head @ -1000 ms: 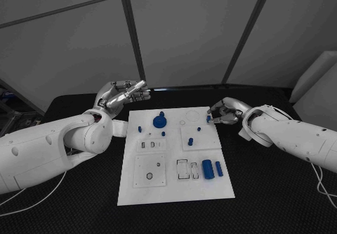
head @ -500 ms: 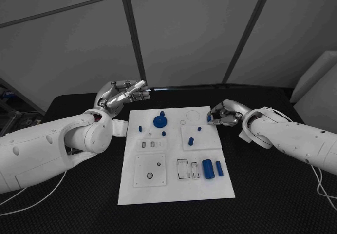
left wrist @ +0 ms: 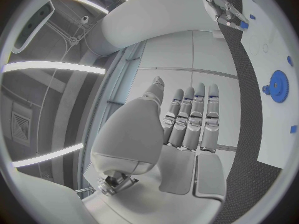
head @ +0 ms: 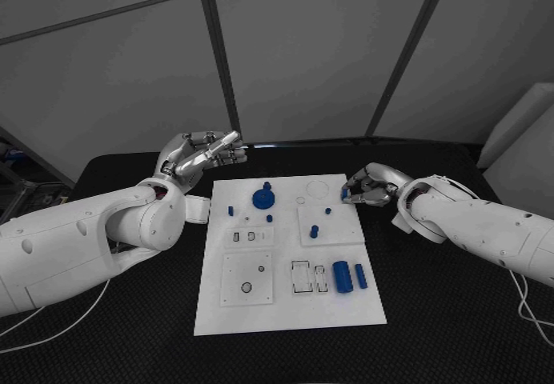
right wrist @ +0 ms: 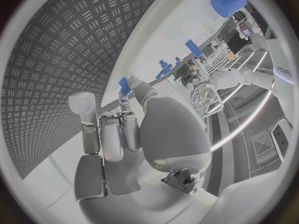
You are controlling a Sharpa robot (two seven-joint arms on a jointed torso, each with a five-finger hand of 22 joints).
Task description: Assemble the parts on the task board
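Note:
The white task board [head: 289, 312] lies in the middle of the black table. My right hand [head: 370, 186] hovers at the board's far right edge and pinches a small blue part [head: 345, 193] at its fingertips; the right wrist view shows the same blue part [right wrist: 125, 86] held at the tips of my right hand [right wrist: 124, 129]. My left hand [head: 202, 154] is raised beyond the board's far left corner, its fingers [left wrist: 187, 119] stretched out and holding nothing. A blue gear [head: 263, 197] sits near the board's far edge.
Two short blue pegs [head: 314, 232] stand in the board's right middle, and two more near the gear. A thick blue cylinder [head: 342, 277] and a thinner one [head: 360, 277] lie at the near right. Black table [head: 462, 320] surrounds the board.
My right hand has sunk very slightly toward the board's far right edge with the blue part in it. The left hand has stayed put.

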